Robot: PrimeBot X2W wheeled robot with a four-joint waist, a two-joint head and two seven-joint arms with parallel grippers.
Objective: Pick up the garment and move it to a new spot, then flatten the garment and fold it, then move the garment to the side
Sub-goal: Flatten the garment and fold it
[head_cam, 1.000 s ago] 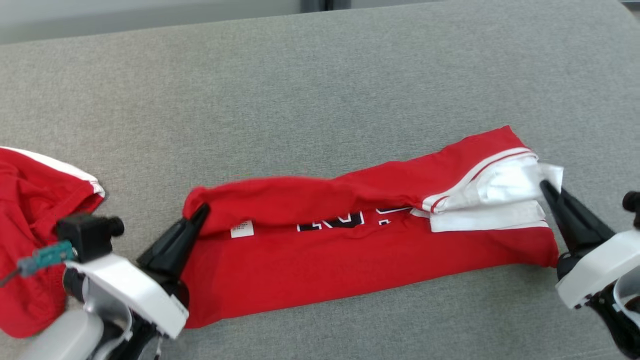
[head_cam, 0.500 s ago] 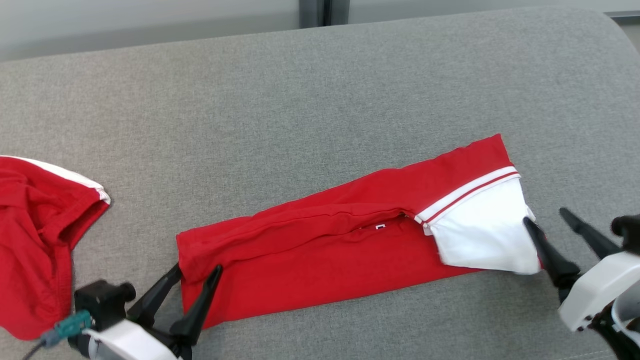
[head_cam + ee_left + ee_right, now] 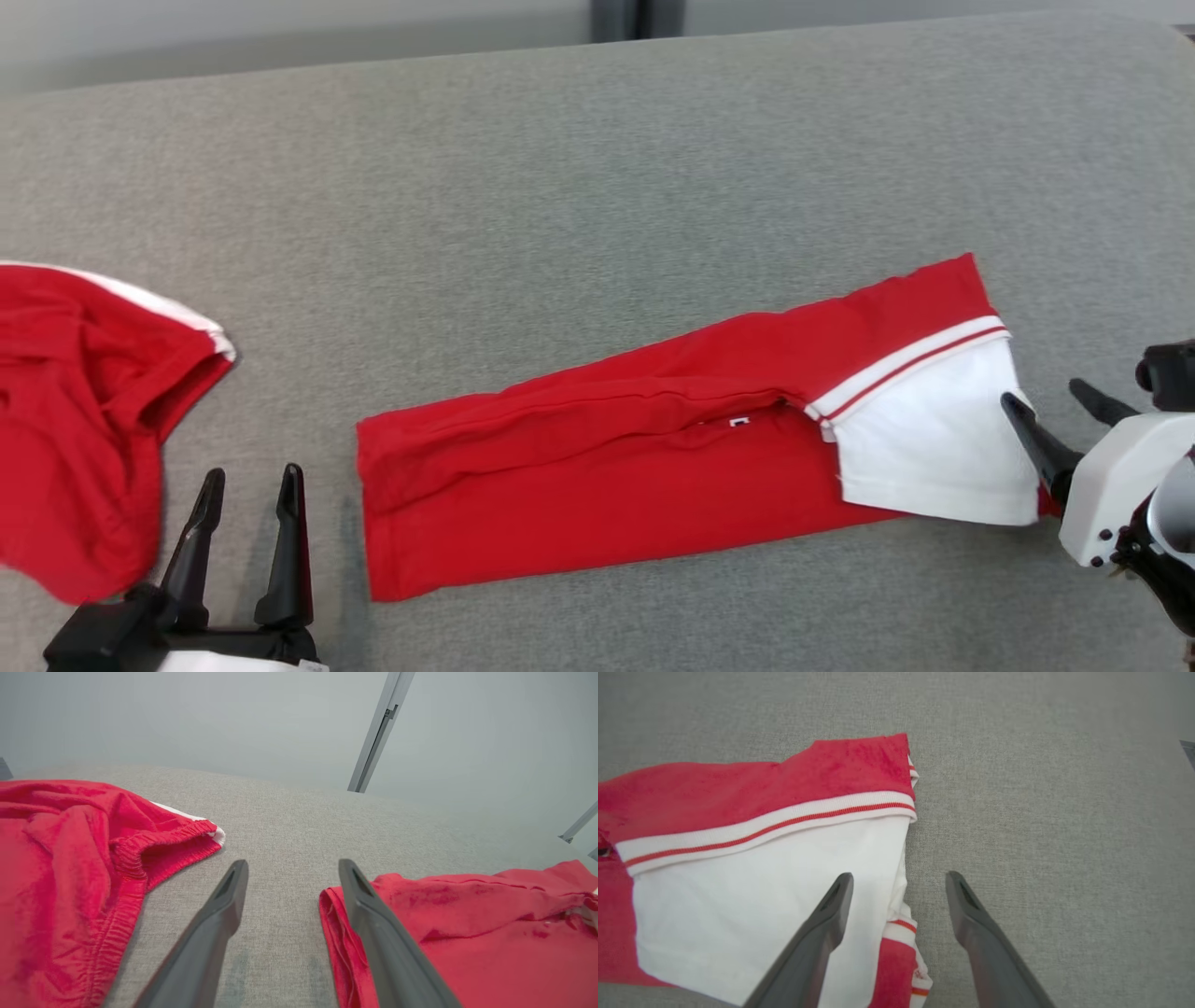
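Left end effector (image 3: 254, 473) open and empty over bare tabletop (image 3: 560, 187), just left of the garment (image 3: 607, 476). Right end effector (image 3: 1041, 391) open and empty at the garment's white right end. Garment lies flat mid-tabletop, folded into a long red strip, slightly diagonal. Second red cloth (image 3: 84, 420) at left edge. Surface: grey woven fabric, rounded far-right corner. Beyond: pale grey wall (image 3: 280, 37), dark vertical post (image 3: 637, 14).

Left gripper (image 3: 254, 478) sits low at the frame's lower left, jaws wide, pointing straight up. Right gripper (image 3: 1041, 392) hangs at the right edge, jaws apart, angled up-left.
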